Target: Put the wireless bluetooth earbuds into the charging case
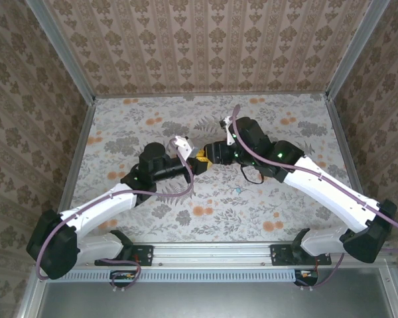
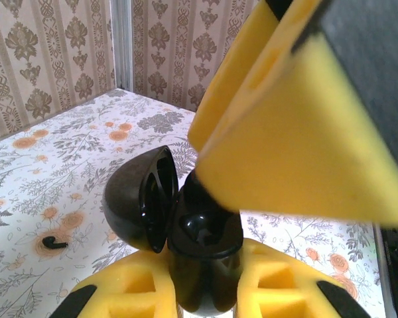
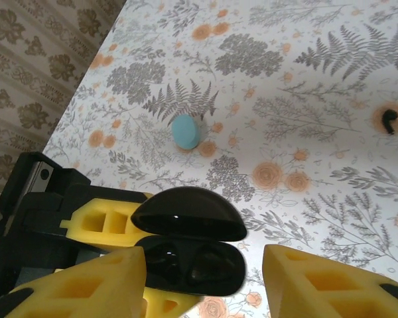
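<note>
At the middle of the floral bench (image 1: 252,209), the left claw (image 2: 202,295) is clamped on the base of the charging case (image 2: 202,232), a black clamshell with its lid standing open. The right claw (image 3: 204,278) hangs just over it, fingers apart, one on each side. One black earbud (image 3: 388,119) lies on the bench, well apart from a small turquoise disc (image 3: 186,130).
</note>
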